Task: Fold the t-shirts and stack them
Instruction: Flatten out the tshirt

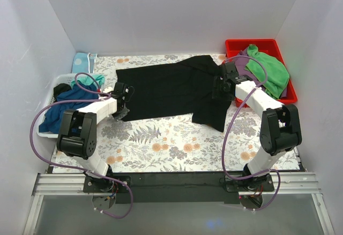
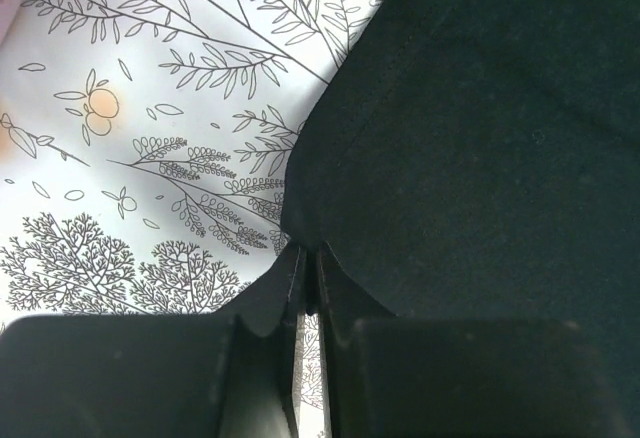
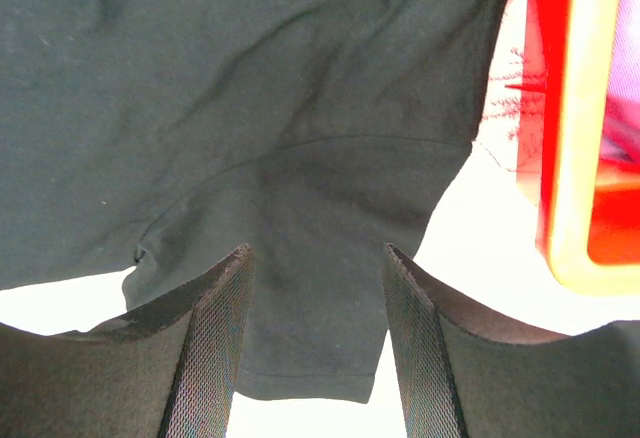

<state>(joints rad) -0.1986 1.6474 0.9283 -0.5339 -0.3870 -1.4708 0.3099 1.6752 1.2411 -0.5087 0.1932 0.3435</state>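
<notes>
Black t-shirt [image 1: 171, 87]: matte, lightly creased, spread flat on floral tablecloth [image 1: 161, 144] btwn both grippers. L gripper [image 2: 308, 280]: clenched on the shirt's edge, cloth drawn to a peak at the tips. R gripper [image 3: 315, 258]: released, fingers part open, a shirt flap lying btwn them. Red bin [image 3: 570, 158] sits just right of R gripper.

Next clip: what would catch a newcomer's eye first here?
A black t-shirt lies spread across the middle of the floral tablecloth, with the left gripper pinched shut on its edge and the right gripper open astride its other end. A red bin at the far right holds a green garment; a white bin at the left holds blue and teal clothes.
</notes>
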